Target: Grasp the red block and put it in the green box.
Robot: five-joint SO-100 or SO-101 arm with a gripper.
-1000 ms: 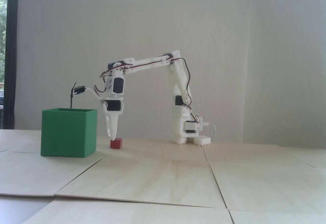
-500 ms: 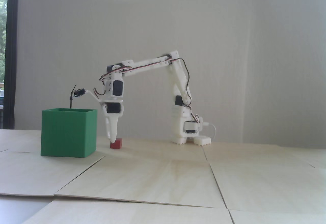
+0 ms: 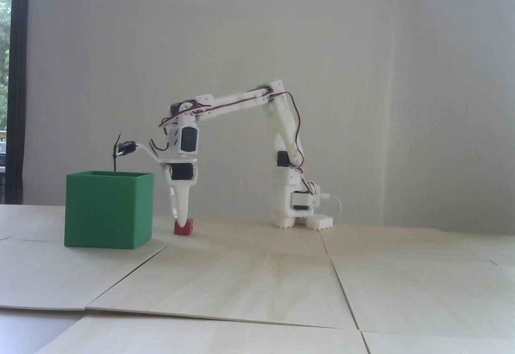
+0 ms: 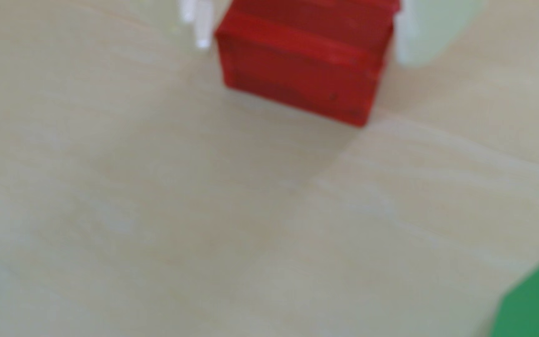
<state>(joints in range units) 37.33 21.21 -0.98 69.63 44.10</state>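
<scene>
Plywood table [image 3: 257, 273] lies bare to the near side and right, leaving ample room. Green box [image 3: 108, 210] stands open-topped at the left in the fixed view, so the carry should be short but must clear its tall rim. White arm [image 3: 237, 99] bends down just right of it. Its gripper [image 4: 300, 35] straddles the red block [image 3: 184, 227] with fingers [image 4: 423, 39] apart, one on each side; the block rests on the table, seemingly not yet squeezed.

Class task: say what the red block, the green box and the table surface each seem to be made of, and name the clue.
Red block: matte, perhaps painted wood or plastic; no shine. Green box: likely matte plastic; thin walls, even colour. Table: pale wood panels; grain and seams show.
</scene>
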